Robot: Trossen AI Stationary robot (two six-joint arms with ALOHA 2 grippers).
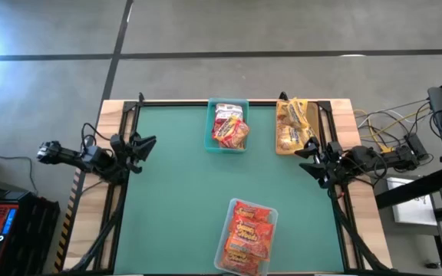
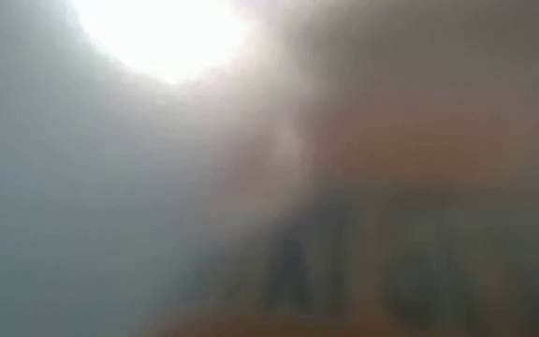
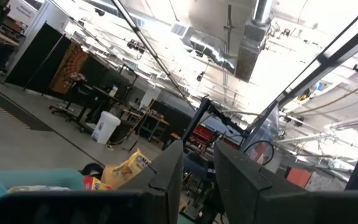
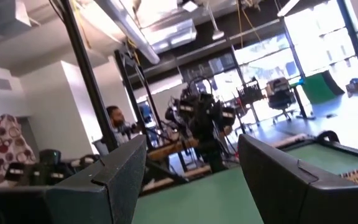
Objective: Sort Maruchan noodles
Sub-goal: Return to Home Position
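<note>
The Maruchan noodles lie sorted in three bins. Red-and-white packets (image 1: 229, 127) fill a teal bin (image 1: 211, 130) at the far middle. Yellow packets (image 1: 290, 123) lie in a tan bin (image 1: 314, 115) at the far right. Red-orange packets (image 1: 249, 234) are stacked in a clear bin (image 1: 224, 257) at the near edge. My left gripper (image 1: 146, 146) stands mostly shut at the table's left edge, tipped upward, holding nothing. My right gripper (image 1: 305, 157) stands open at the right edge beside the tan bin's near corner, also tipped upward and holding nothing.
The green mat (image 1: 175, 199) lies bare between the bins. The low view is a blur with something orange right in front of it. In the right wrist view a person (image 4: 114, 118) shows in the room beyond the table.
</note>
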